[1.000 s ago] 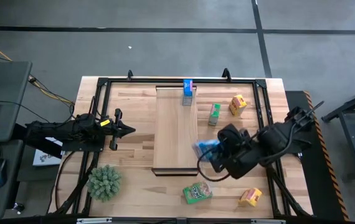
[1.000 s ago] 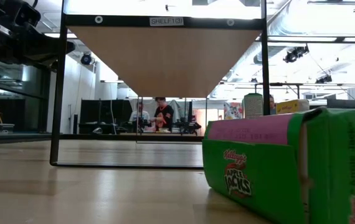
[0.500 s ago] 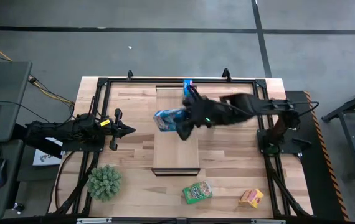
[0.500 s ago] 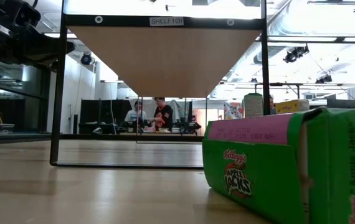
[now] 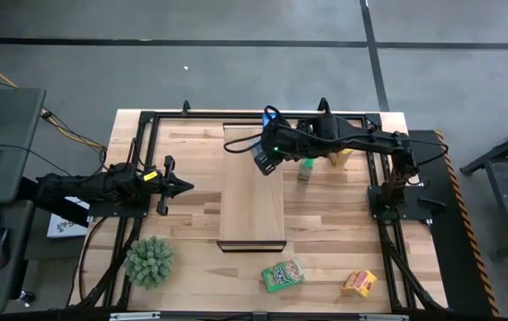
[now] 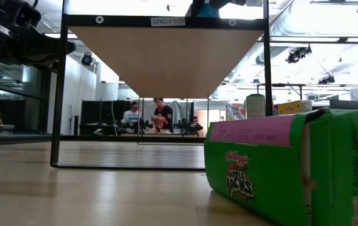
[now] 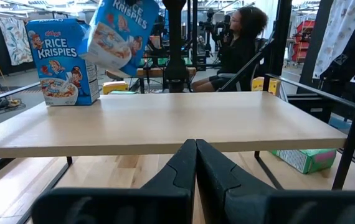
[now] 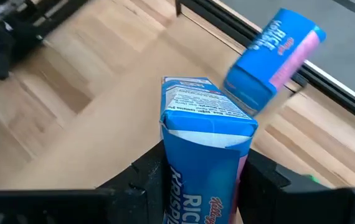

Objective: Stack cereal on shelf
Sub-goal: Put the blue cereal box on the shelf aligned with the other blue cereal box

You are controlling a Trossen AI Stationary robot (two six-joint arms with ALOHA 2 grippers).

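High view: right tool (image 5: 264,159) clamps blue cereal box (image 5: 262,160), shelf's (image 5: 252,205) 12 o'clock end; light, crushable cardboard, so you keep squeezing broad faces gently.

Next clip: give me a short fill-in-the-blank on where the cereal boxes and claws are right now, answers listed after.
1. The right claw is shut on a ____ cereal box, held above the shelf.
2. A second blue box stands ____ on the shelf near its far end.
3. The left claw waits beside the shelf with its fingers ____.
4. On the tabletop near the front edge, the green box lies beside a ____ box.

Missing words: blue; upright; shut; yellow-orange
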